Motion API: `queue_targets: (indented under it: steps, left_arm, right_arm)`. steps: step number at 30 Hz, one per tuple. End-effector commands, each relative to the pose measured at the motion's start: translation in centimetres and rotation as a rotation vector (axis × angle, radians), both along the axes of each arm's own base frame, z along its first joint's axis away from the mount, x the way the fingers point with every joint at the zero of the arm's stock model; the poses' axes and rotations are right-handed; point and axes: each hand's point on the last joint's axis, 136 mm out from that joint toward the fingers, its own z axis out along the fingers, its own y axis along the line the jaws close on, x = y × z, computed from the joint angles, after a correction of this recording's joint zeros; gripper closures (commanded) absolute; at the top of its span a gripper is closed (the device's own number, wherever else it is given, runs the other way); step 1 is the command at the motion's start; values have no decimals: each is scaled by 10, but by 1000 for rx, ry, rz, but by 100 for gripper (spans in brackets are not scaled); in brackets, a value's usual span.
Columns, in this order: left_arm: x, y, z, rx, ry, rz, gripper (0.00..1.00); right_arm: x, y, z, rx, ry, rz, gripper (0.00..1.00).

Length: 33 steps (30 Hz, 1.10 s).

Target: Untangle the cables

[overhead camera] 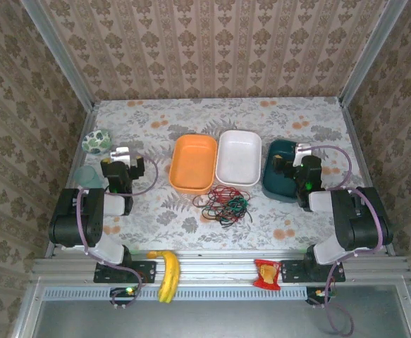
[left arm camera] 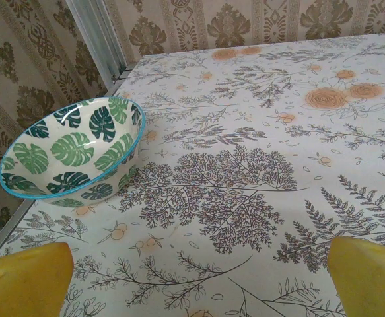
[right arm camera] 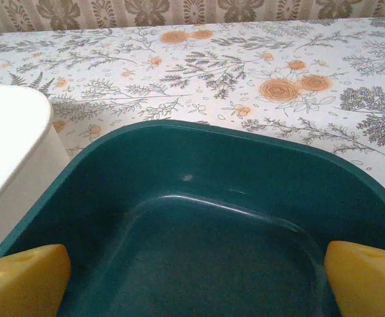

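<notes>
The cables [overhead camera: 225, 203] lie in one small tangle of red, green and black wire on the flowered tablecloth, just in front of the orange and white trays. My left gripper [overhead camera: 123, 154] rests at the left side, well away from the tangle. In the left wrist view its yellow fingertips [left arm camera: 24, 279] stand wide apart over bare cloth, so the left gripper [left arm camera: 197, 281] is open and empty. My right gripper [overhead camera: 302, 152] hangs over the teal bin [right arm camera: 199, 198]; the right gripper [right arm camera: 193, 282] is open too, with nothing between its yellow fingertips [right arm camera: 367, 277].
An orange tray [overhead camera: 193, 163], a white tray [overhead camera: 238, 157] and the teal bin [overhead camera: 279, 176] stand in a row behind the tangle. A leaf-patterned bowl [left arm camera: 70, 153] sits far left. A banana [overhead camera: 167, 274] and a red snack packet [overhead camera: 267, 273] lie on the front rail.
</notes>
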Motion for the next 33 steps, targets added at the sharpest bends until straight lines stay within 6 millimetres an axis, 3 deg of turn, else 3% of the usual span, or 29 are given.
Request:
queue_targets:
  steps: [1,33]
  left_arm:
    - [0,1,-2,17,8,-1,0]
    - [0,1,-2,17,8,-1,0]
  right_arm:
    - [4,-3,7,-15,-28,-8,0]
    - [4,-3,6,-4,-24,-2,0]
